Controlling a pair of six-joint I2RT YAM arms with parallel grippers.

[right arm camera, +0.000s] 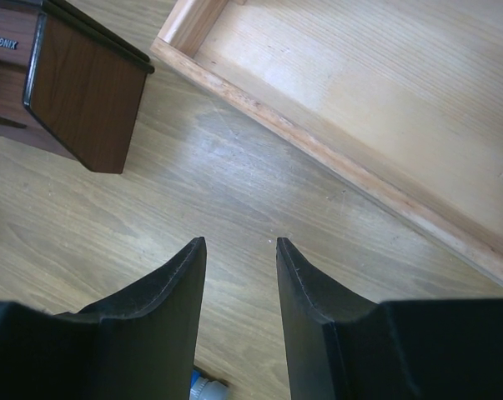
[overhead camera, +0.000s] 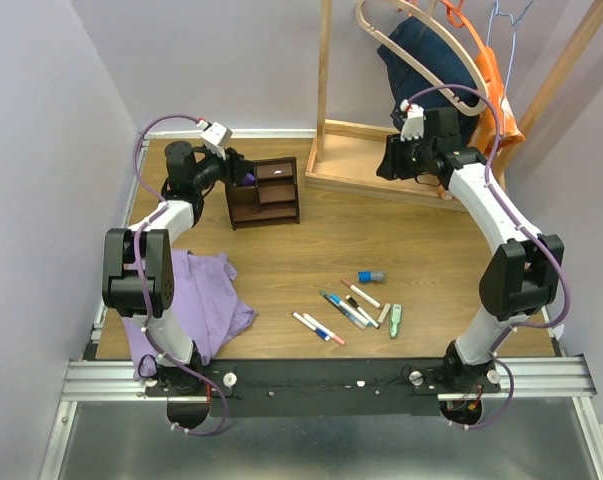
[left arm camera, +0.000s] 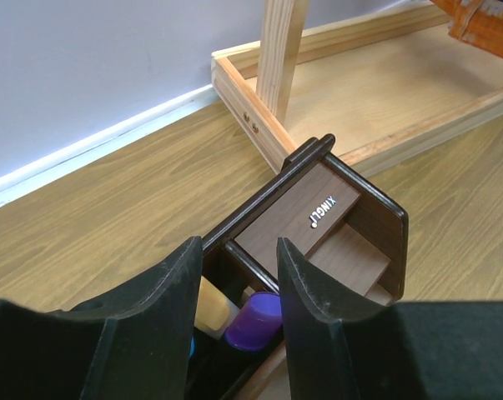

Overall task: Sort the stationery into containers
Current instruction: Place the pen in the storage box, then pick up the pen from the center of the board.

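From above, the left end effector hangs at the left side of the dark brown organiser, which stands toward the far left of the table. The right end effector sits by the light wooden rack base. A cluster of pens lies near the front of the table, with a blue-grey cylinder just behind it and a pale green piece at its right. A purple cloth lies at the front left.

The left wrist camera shows its fingers parted and gripping nothing. Below them, a purple cap and a yellow piece sit in an organiser compartment. White lettering on the organiser reads roughly "XINGL"; the ending is unclear.

The right wrist camera shows that end effector half spread and empty above bare table, with the organiser at the upper left.
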